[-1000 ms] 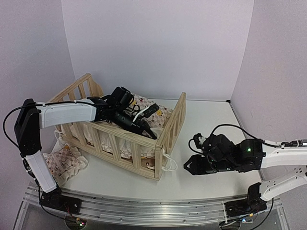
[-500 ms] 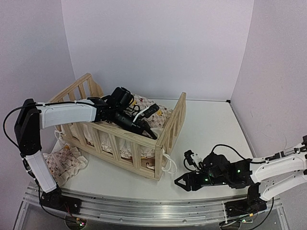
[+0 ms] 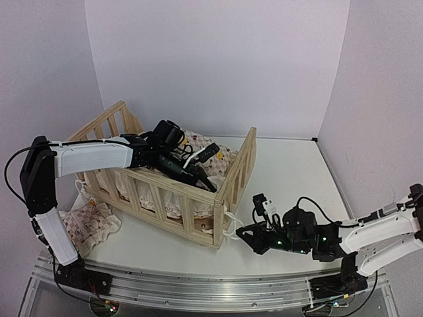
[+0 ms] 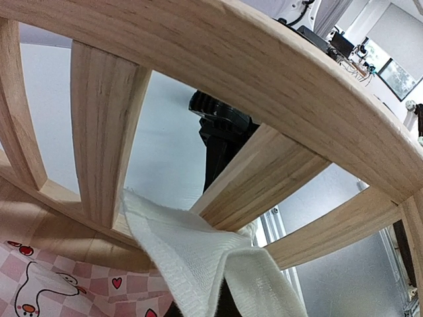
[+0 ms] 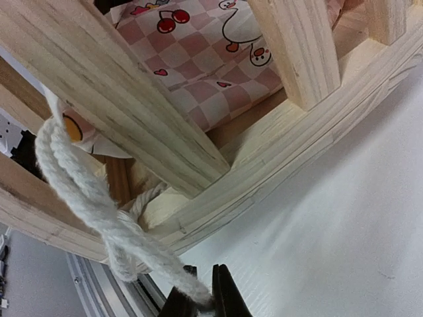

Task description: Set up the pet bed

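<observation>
**A:** Where's the light pine slatted bed frame [image 3: 165, 185]?
**B:** On the left of the white table [image 3: 291, 178], with the pink-and-white checked duck cushion [image 5: 198, 59] inside.
**A:** And the grippers?
**B:** The right gripper [image 3: 243, 232] is at the near corner, pinching the white twisted tie cord [image 5: 86, 198] (knotted there). The left gripper [image 3: 206, 183] is inside the frame, fully closed under the cream ruffle [image 4: 198, 257]; I can't tell whether it grips it.

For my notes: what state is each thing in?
Light pine slatted frame: upright on the table.
Pink-white checked cushion: rumpled inside the frame.
White tie string: hanging outside the frame, pinched.
Loose checked cloth: crumpled beside frame.
Left gripper: shut, inside the frame.
Right gripper: shut on the tie string.
</observation>
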Motion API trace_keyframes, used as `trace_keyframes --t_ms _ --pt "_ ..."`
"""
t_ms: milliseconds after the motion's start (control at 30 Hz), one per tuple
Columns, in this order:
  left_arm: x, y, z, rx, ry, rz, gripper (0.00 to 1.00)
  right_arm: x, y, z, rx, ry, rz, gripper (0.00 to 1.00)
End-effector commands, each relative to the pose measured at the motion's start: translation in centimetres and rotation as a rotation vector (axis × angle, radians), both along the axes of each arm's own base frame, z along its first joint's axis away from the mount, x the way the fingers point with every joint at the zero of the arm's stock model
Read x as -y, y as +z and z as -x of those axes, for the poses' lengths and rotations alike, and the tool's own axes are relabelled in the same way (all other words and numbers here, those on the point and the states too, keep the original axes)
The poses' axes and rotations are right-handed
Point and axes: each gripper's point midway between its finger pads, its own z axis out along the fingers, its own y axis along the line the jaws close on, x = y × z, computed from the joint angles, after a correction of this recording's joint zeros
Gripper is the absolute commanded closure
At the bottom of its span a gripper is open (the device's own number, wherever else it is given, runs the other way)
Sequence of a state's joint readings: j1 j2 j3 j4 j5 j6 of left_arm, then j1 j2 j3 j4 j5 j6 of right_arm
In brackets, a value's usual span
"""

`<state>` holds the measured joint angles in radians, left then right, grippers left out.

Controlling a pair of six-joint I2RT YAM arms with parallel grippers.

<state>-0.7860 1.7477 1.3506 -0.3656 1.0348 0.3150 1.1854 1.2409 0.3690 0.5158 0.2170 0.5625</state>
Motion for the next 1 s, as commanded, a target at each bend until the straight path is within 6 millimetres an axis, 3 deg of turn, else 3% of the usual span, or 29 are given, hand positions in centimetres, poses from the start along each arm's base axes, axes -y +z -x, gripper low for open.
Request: trace_keyframes --t_ms 0,33,167,267,333,433,533,633,700,733,800,967 --pt "-0.4 2.0 -0.2 0.057 0.003 0.037 1.00 1.5 0.8 -1.0 0.032 -0.078 0.044 0.97" --pt "-0.6 1.8 -0.3 0.058 0.006 0.032 1.00 2.4 0.6 -0.8 0.020 -0.084 0.106 0.99" --pt "-1.1 1.6 -0.6 0.065 0.018 0.027 1.00 4.3 4.1 0.1 0.010 -0.058 0.221 1.00" --pt "-1.2 1.6 -0.5 0.073 0.016 0.030 1.00 4.6 7.0 1.7 -0.031 0.012 0.190 1.00" --pt "-1.2 1.5 -0.6 0.075 0.017 0.030 1.00 3.9 7.8 3.1 -0.085 0.082 0.163 1.00" --pt "-1.1 1.6 -0.6 0.074 0.016 0.032 1.00 3.0 7.1 4.2 -0.171 0.128 0.167 1.00" --pt "-1.0 1.7 -0.6 0.076 0.016 0.036 1.00 3.4 4.5 4.6 -0.261 0.100 0.215 0.99" --pt "-1.0 1.8 -0.6 0.077 0.015 0.039 1.00 6.5 1.2 3.7 -0.362 -0.082 0.341 1.00" --pt "-1.0 1.8 -0.6 0.077 0.014 0.039 1.00 10.2 -0.1 2.7 -0.394 -0.278 0.456 1.00" --pt "-1.0 1.8 -0.7 0.078 0.014 0.040 1.00 11.8 -0.3 2.4 -0.395 -0.353 0.506 1.00" --pt "-1.0 1.7 -0.6 0.075 0.011 0.039 1.00 13.1 0.2 1.7 -0.367 -0.421 0.550 1.00" --pt "-0.9 2.0 -0.7 0.082 0.011 0.043 1.00 11.2 3.7 -0.6 -0.226 -0.401 0.569 0.99"
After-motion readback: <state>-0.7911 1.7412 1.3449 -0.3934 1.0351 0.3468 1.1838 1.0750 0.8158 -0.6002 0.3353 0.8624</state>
